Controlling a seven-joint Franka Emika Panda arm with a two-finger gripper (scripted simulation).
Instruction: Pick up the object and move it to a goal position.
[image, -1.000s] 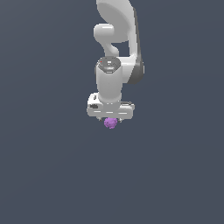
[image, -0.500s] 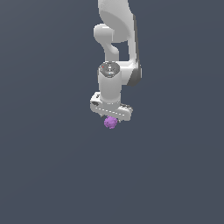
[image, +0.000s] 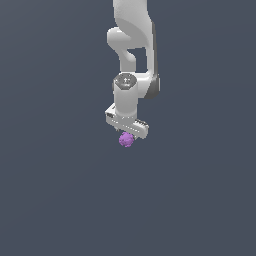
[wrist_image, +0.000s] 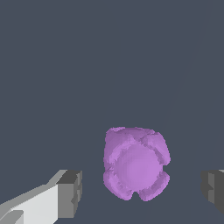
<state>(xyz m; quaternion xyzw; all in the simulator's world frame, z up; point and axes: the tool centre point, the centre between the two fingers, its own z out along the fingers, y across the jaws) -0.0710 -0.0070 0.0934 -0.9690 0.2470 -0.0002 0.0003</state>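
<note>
The object (image: 126, 139) is a small purple bumpy lump directly under the white hand in the exterior view. In the wrist view the object (wrist_image: 136, 168) lies between the two fingers, with a clear gap on each side, wider on one side than the other. My gripper (image: 127, 132) is open around it, and neither grey pad (wrist_image: 71, 194) touches it. The wrist view's edge cuts off most of the other finger (wrist_image: 213, 190). I cannot tell whether the lump rests on the ground.
A plain dark grey ground fills both views. The white arm (image: 134, 45) comes down from above in the exterior view. No other object or marker shows.
The hand has turned a little about its vertical axis, so its finger bar now sits more slanted. The purple lump has stayed in the same spot.
</note>
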